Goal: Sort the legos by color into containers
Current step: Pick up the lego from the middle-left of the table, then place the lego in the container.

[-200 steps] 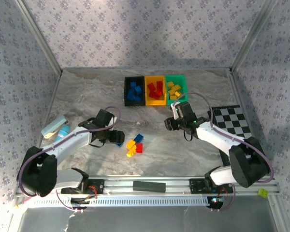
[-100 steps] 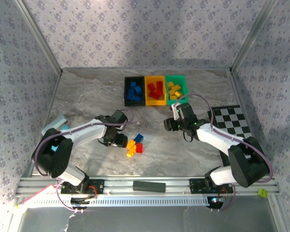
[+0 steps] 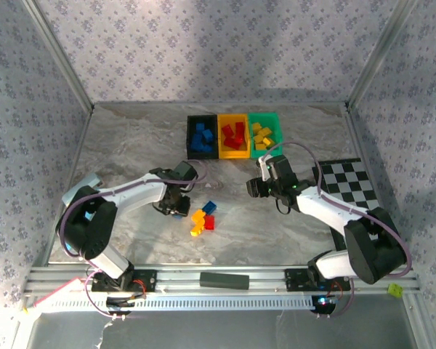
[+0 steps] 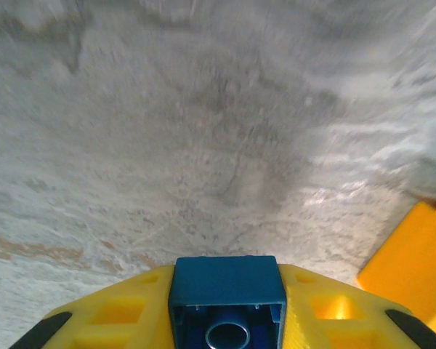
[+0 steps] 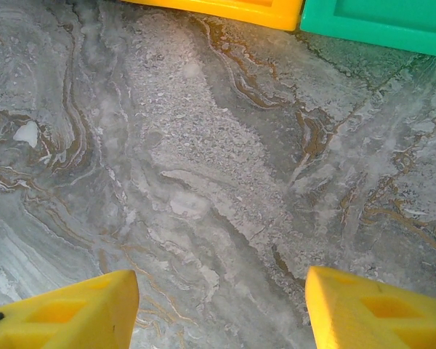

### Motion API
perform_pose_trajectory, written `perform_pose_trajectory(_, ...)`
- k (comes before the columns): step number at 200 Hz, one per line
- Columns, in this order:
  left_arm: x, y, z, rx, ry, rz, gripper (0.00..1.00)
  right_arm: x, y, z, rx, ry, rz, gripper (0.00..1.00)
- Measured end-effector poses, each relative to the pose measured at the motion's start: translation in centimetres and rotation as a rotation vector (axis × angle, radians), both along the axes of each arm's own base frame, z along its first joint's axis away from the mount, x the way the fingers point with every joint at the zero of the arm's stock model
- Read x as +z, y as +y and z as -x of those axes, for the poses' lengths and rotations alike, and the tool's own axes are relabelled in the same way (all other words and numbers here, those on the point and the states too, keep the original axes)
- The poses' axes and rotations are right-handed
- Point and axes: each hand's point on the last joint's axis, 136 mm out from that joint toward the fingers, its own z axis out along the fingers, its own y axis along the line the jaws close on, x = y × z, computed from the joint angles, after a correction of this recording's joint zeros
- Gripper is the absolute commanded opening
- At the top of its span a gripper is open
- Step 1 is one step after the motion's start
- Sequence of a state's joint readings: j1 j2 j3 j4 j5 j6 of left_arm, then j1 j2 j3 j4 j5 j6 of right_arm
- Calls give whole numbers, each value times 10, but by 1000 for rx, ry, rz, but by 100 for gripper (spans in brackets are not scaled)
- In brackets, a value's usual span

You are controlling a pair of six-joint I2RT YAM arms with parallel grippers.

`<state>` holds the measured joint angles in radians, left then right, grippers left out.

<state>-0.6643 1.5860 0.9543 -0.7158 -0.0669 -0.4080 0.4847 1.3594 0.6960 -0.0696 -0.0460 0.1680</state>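
Left gripper [image 3: 179, 209] just clamped shut on a blue lego [image 4: 227, 289], bottom edge cut off in its wrist cam. Loose legos [image 3: 202, 219] sit just beside it. Right gripper [image 5: 219, 302] hangs partly open, empty, near the cropped yellow-orange bin [image 5: 225, 9].

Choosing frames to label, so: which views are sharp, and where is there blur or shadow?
Left wrist: the blue brick in the left claw is crisp, the table behind it smeared. Right wrist: marble veins sharp beneath the open right claw. Top external: even light, a shadow on the back wall.
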Motion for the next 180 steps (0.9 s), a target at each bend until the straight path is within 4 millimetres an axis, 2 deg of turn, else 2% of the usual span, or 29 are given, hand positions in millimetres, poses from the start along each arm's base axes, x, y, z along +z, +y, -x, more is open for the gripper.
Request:
perform_pose_trajectory(25,28,-13,-28,-20,-84,10,33,0,1,0,3,0,-4,64)
perform_pose_trajectory(50,60,-38,-72,-45,-193,32,33,2,2,-1,4,-8,-9,64)
perform_pose_trajectory(69,75,-56,-107,-64,-252,41,33,2,2,-2,4,-13,-12,64)
perform_pose_trajectory(103,78,-77,-167,-74,-304,52,33,-1,0,0,1,-8,-6,64)
perform_pose_trajectory(141,77,-83,-233,-53,-344,80,35,1,2,-2,2,-20,-12,64)
perform_pose_trajectory(145,79,-84,-238,-50,-353,83,37,1,2,-2,1,-21,-13,64)
perform_pose_trajectory(160,84,-86,-259,-61,-383,84,56,2,3,-3,5,-25,-16,64)
perform_pose_trajectory(180,91,-94,-278,-65,-416,92,66,1,7,-3,13,-27,-18,64)
